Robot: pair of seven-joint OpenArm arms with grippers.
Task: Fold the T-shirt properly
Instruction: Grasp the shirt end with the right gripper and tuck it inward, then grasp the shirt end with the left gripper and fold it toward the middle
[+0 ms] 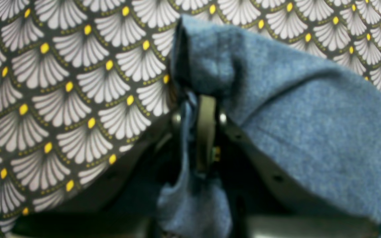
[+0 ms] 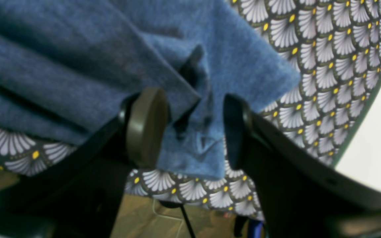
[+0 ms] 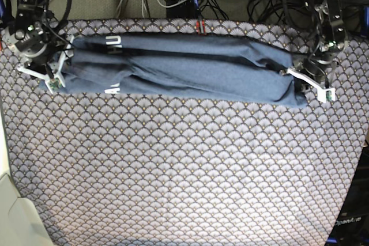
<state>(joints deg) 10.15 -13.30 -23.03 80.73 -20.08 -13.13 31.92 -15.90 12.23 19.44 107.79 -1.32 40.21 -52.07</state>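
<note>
**Long band of shirt stretched 9-to-3, one end let go, the other pinched**

The T-shirt (image 3: 179,67) lies as a long, narrow folded band across the far part of the table covering (image 3: 184,171). In the base view its long axis runs from 9 o'clock to 3 o'clock, with white lettering showing near the 9 o'clock end.

The right gripper (image 2: 190,129) sits at that 9 o'clock end. Its jaws stand wide, one pad on each side of a blue corner of cloth that hangs between them. The cloth seems to brush one pad, but nothing clamps it, so I judge this end released.

The left gripper (image 1: 207,132) is at the 3 o'clock end. Its jaws are nearly together, with a bunch of blue fabric caught between them and more of it draped over the fingers. This end is held.

The next move turns on the band's length. Each arm is at its own end, well apart from the other, and neither is nearer to the middle. A proper fold probably means carrying one end along the long axis toward the other. The left gripper, which has its grip, would travel toward 9 o'clock. The right would need to close on its corner first.

A one-sided pull could drag the band askew.
</note>
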